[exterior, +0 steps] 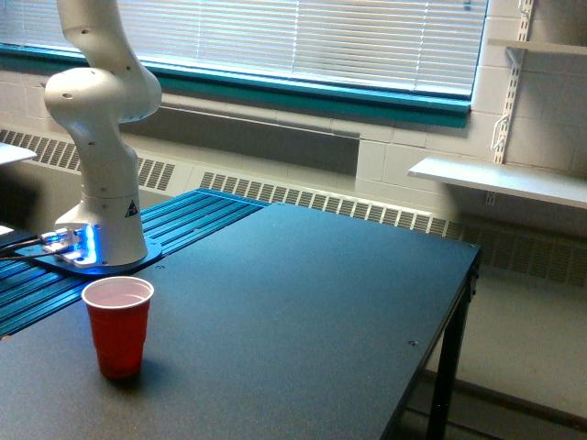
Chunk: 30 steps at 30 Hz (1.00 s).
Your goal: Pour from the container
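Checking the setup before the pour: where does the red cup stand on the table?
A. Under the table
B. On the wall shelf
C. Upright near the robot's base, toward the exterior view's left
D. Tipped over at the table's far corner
C: the red cup stands upright, mouth open, on the dark table just in front of the robot's base.

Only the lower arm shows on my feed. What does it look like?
The arm is glossy white with rounded joint housings. A small dark triangular mark sits on its base column, blue lights glow at the foot, and dark cables run off the exterior view's left. The pincer is out of frame.
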Available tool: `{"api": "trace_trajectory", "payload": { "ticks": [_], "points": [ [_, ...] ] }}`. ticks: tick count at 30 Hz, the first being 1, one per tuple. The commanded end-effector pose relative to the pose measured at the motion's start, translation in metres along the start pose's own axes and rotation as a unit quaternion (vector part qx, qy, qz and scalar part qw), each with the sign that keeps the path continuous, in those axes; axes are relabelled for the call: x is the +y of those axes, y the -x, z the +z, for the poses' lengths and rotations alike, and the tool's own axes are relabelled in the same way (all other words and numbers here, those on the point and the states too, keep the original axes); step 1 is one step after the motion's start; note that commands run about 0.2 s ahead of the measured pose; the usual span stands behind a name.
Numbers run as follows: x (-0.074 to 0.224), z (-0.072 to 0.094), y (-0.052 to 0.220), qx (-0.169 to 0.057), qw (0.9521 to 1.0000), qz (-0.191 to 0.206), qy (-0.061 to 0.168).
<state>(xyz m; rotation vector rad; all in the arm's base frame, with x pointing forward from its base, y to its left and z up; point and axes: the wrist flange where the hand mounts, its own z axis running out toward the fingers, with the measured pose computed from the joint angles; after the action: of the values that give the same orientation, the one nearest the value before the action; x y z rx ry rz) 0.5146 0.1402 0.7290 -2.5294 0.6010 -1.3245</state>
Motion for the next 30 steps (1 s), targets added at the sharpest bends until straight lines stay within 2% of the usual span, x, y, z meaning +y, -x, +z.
{"api": "trace_trajectory", "payload": {
  "ticks": [1, 11, 22, 30],
  "points": [
    [0.019, -0.001, -0.003, 0.009, 0.9994, 0.026, 0.021],
    [0.067, 0.01, -0.007, 0.014, 0.9953, 0.06, 0.075],
    [0.119, 0.019, -0.017, 0.02, 0.9858, 0.105, 0.129],
    [0.163, 0.024, -0.017, 0.019, 0.9757, 0.134, 0.172]
  ]
}}
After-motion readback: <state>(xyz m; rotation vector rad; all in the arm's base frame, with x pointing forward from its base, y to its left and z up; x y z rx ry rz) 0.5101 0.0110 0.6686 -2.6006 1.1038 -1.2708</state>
